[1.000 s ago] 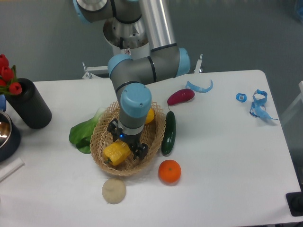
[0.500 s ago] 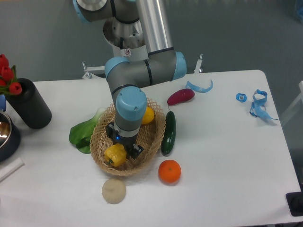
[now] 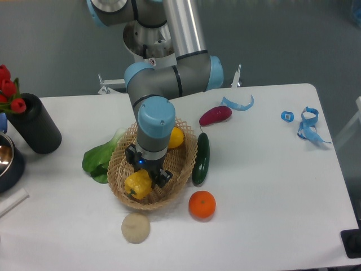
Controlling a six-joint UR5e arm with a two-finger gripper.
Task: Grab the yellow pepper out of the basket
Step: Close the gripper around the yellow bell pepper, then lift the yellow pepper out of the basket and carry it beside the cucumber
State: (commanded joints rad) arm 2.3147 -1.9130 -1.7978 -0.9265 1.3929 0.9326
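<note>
The yellow pepper (image 3: 137, 185) is blocky and lobed and sits in the front part of the tan wicker basket (image 3: 120, 179). My gripper (image 3: 142, 178) points down into the basket and is right over the pepper, with its dark fingers on either side of the pepper's top. The fingers look closed against the pepper, which still rests low in the basket. A smoother oval yellow fruit (image 3: 177, 137) lies at the back of the basket, partly hidden by my wrist.
A green cucumber (image 3: 201, 158) lies just right of the basket, an orange (image 3: 202, 205) in front of it, a beige round thing (image 3: 136, 227) at the front. Leafy greens (image 3: 98, 161) lie on the left. A purple vegetable (image 3: 215, 115), black cylinder (image 3: 35, 123) and blue tape bits (image 3: 307, 124) stand farther off.
The gripper has shifted slightly left and its fingers have closed in on the yellow pepper. The pepper is still in about the same place.
</note>
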